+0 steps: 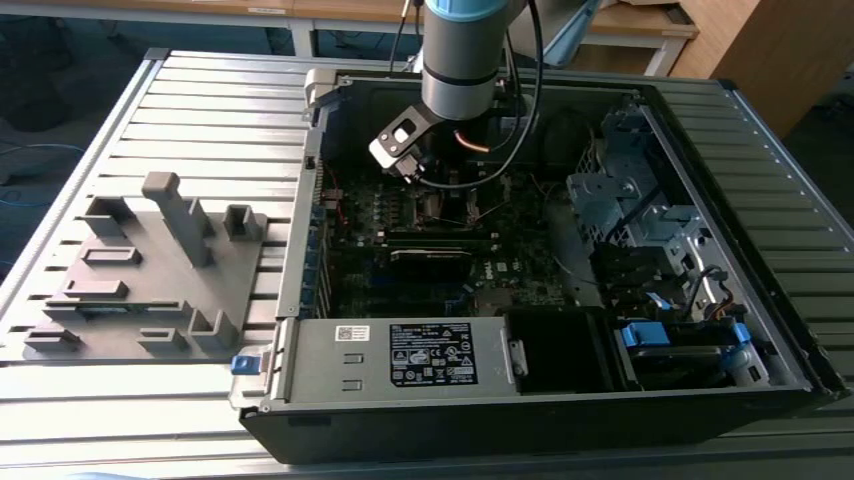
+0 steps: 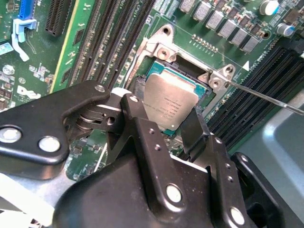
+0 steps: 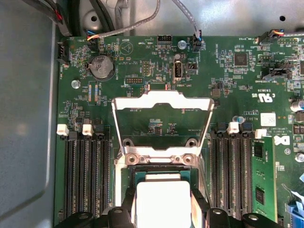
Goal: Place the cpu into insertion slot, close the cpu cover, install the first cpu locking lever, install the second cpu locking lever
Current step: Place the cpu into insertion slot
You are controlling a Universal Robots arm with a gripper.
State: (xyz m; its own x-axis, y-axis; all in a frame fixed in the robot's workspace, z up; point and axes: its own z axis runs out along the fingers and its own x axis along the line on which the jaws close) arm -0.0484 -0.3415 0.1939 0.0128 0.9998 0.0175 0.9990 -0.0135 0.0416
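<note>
"Since the arm (image 1: 454,60) hangs inside the open case (image 1: 534,420) in the exterior view, where's the chip?"
"Second wrist view: the gripper (image 2: 166,114) pinches the chip (image 2: 166,92) by two edges, right at the socket (image 2: 187,78) — seated or not, I can't tell."
"Risk?"
"Probably a tilted release; a corner riding the rim could bend pins."
"Heading?"
"First wrist view: face up, near square, no long axis — edges parallel to the memory slots (image 3: 85,180), cover (image 3: 161,94) standing open."
</note>
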